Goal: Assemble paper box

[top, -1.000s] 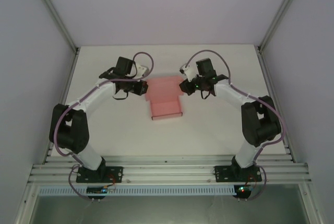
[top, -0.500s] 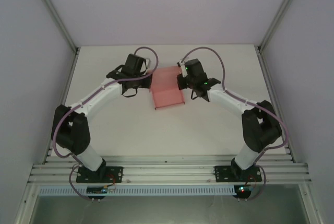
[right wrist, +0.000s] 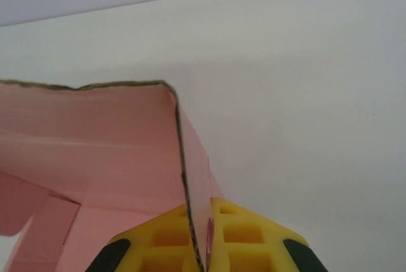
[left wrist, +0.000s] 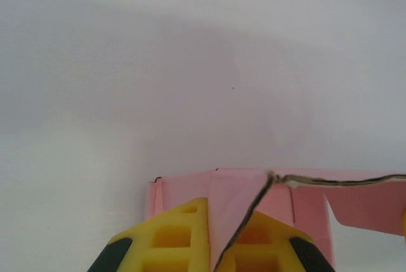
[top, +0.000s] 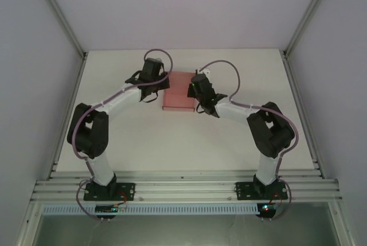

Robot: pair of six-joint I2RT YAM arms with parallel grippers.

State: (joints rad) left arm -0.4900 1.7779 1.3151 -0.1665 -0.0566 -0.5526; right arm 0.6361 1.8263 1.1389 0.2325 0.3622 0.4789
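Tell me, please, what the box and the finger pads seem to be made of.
The box: thin pink card, matte; its cut edge looks brownish and fibrous. The pads: yellow, matte, moulded with square pockets, probably soft rubber or plastic.

The left gripper (left wrist: 223,246) clamps a pink paper box (left wrist: 307,203) flap.

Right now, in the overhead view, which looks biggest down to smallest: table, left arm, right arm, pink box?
1. Table
2. Left arm and right arm, too alike to rank
3. Pink box
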